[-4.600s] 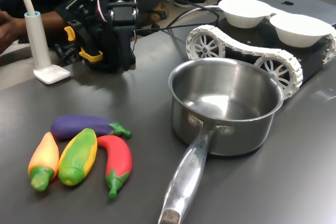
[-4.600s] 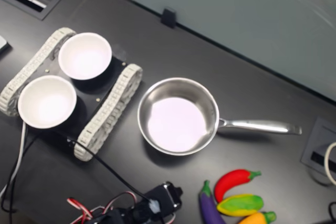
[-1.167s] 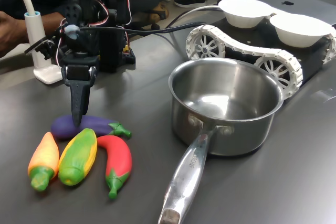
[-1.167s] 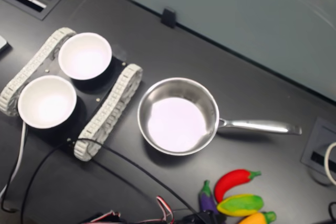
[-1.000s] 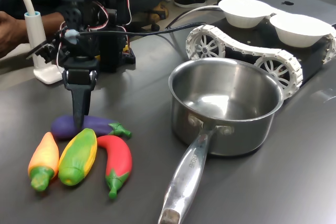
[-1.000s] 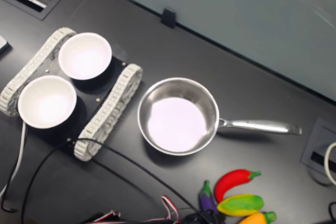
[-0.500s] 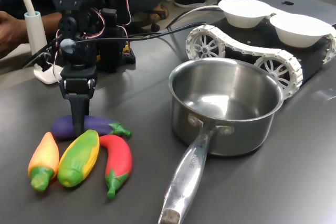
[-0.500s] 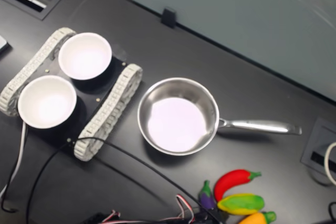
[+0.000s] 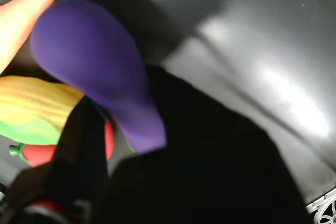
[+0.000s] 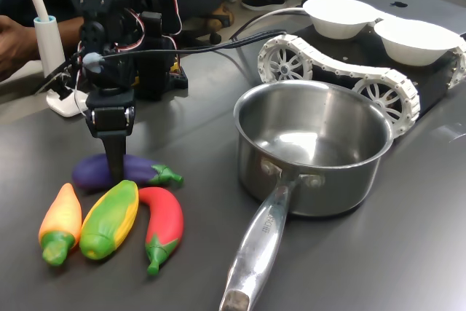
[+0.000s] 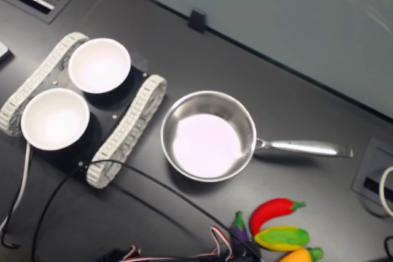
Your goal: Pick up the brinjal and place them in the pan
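Observation:
The purple brinjal (image 10: 142, 170) lies on the dark table at the first exterior view's left, green stem toward the pan. My gripper (image 10: 114, 171) points straight down onto its middle. In the wrist view the brinjal (image 9: 100, 61) sits between a thin dark finger (image 9: 84, 140) and a broad dark one (image 9: 210, 166), with a small gap showing, so the gripper (image 9: 123, 95) looks open around it. The steel pan (image 10: 328, 187) stands empty to the right, handle toward the camera. In the second exterior view the brinjal (image 11: 239, 227) is near the bottom edge, below the pan (image 11: 209, 94).
A green-yellow corn (image 10: 109, 216), a red chilli (image 10: 164, 220) and an orange-yellow toy (image 10: 62, 220) lie tight against the brinjal. Two white bowls (image 10: 338, 16) sit on a tracked vehicle (image 10: 349, 78) behind the pan. A white stand (image 10: 65, 96) and a person's hand (image 10: 11, 38) are at far left.
My gripper has come down from above the brinjal until its fingers reach the brinjal's sides. The corn and chilli have shifted slightly.

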{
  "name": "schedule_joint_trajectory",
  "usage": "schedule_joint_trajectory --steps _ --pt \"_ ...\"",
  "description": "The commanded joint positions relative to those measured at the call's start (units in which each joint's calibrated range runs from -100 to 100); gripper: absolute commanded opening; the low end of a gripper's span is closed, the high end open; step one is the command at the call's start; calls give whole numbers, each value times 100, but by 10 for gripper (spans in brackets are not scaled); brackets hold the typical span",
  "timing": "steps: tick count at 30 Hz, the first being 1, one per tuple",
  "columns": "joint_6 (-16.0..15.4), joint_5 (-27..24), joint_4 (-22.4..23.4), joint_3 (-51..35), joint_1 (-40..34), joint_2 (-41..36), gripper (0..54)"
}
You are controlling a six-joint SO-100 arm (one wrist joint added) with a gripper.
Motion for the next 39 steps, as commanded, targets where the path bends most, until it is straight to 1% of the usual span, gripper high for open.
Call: schedule_joint_trajectory --steps 1,6,10,14,32,35,39 --pt "-85 24 273 -95 -36 -82 3" --pt "-85 20 196 59 -13 -243 1" --pt "-60 -39 -68 341 56 -563 1" --pt "-52 -73 -136 468 44 -766 1" --pt "-43 -249 -25 -141 -70 -1432 1" --pt "-43 -269 -119 -168 -13 -1601 1" --pt "-43 -278 -358 -32 -1 -1812 1"
